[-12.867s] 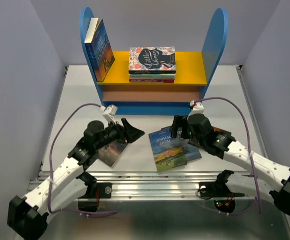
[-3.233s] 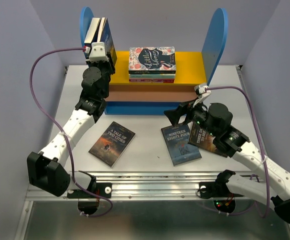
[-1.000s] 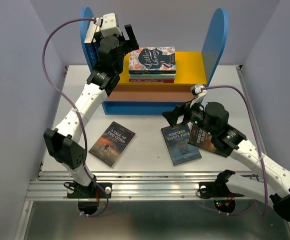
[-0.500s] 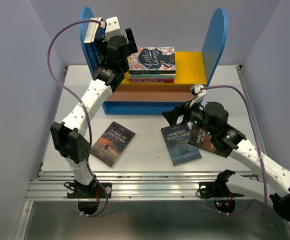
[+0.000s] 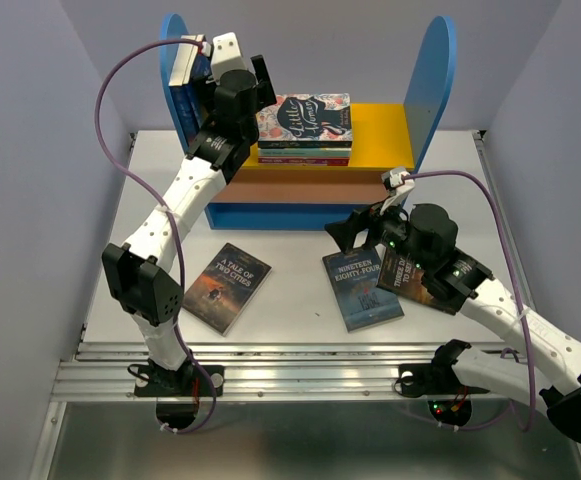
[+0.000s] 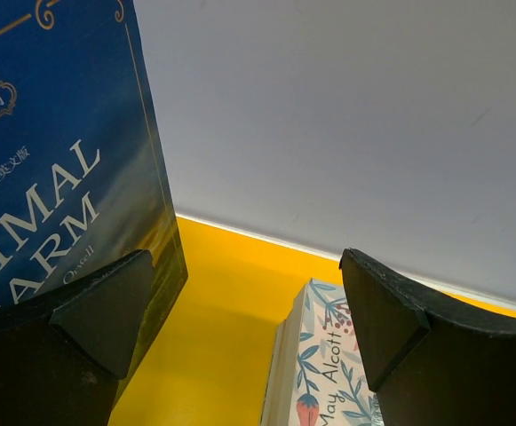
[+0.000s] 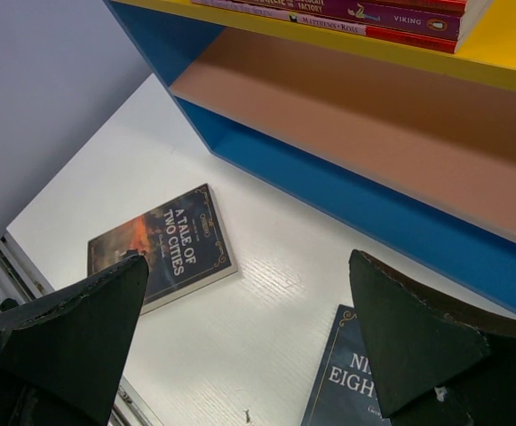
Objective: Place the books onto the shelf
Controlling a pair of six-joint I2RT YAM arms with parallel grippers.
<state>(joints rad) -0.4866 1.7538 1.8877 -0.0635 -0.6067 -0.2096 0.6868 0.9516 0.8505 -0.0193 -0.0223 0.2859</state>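
1. Yellow board of the shelf [image 5: 380, 135] holds Animal Farm [image 6: 62, 204] upright; left end effector [image 6: 253, 302] beside it, released and empty: retreat straight, no nudging.
2. Right end effector [image 7: 249, 328], released, hovers above Nineteen Eighty-Four [image 5: 362, 290] on the surface [image 5: 290, 290]: pinch its edge.

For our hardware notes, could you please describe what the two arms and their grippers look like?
Both the left arm and the right arm have white links and black joint housings. A purple cable runs along each to a small white wrist block. The left gripper and right gripper carry black, wedge-shaped fingers.
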